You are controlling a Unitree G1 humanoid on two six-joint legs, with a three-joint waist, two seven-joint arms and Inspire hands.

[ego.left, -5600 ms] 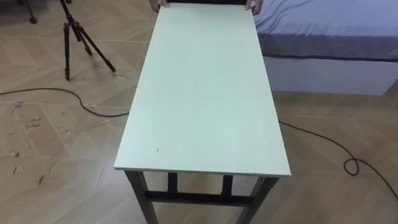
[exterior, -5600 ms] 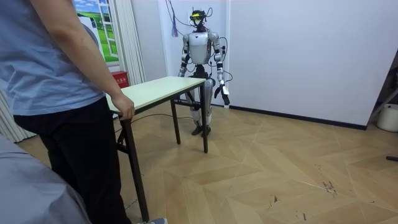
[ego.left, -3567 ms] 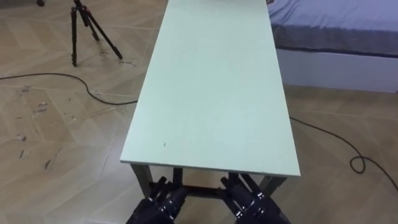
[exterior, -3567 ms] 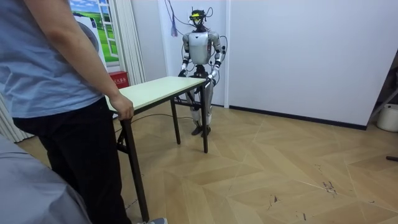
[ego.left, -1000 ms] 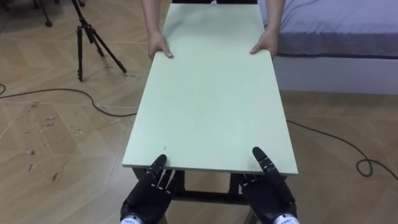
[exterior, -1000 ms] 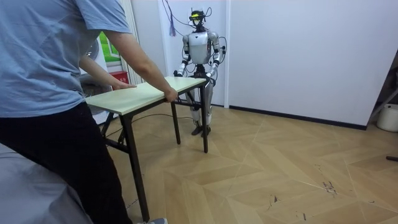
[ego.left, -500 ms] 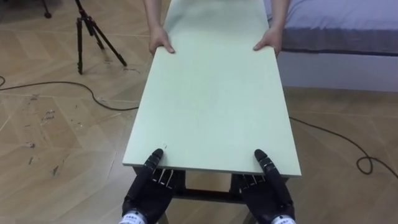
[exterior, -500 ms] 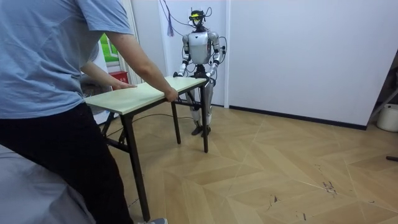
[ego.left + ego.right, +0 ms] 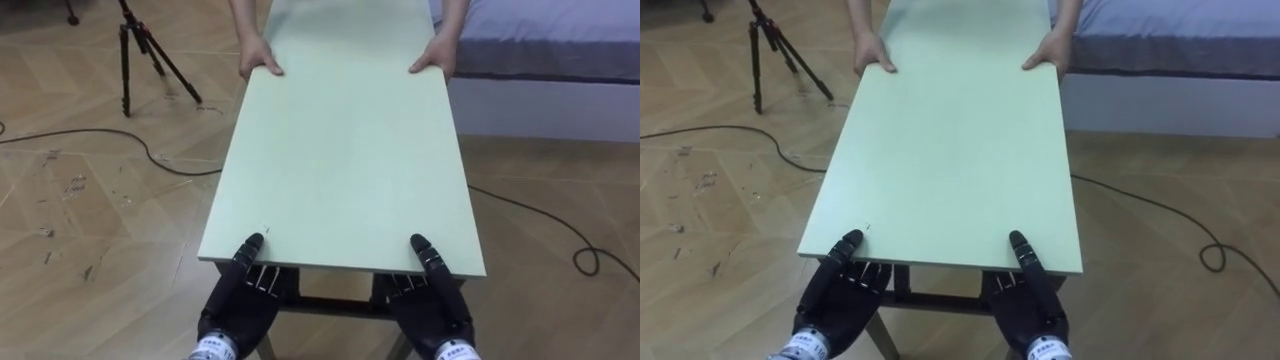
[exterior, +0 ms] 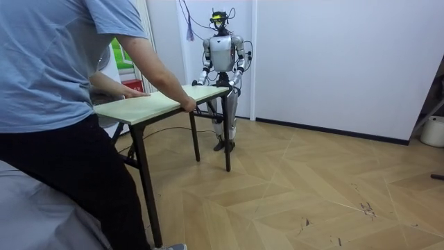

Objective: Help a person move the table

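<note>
Pale-green table [image 9: 345,160] sits between robot and person. Left hand [image 9: 238,305] and right hand [image 9: 432,310] clamp its near edge, thumbs on top, fingers tucked beneath. Person's hands [image 9: 258,62] grip its long sides. Tripod [image 9: 140,45] left of it, bed [image 9: 560,60] right.

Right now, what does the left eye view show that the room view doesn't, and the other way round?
Left eye view: the left hand and right hand gripping the table's near edge, thumbs on top, fingers beneath; a tripod on the floor. Room view: the robot standing upright at the table's end before a white wall, and the person leaning forward. Both: the person's hands holding the table's long sides.
</note>
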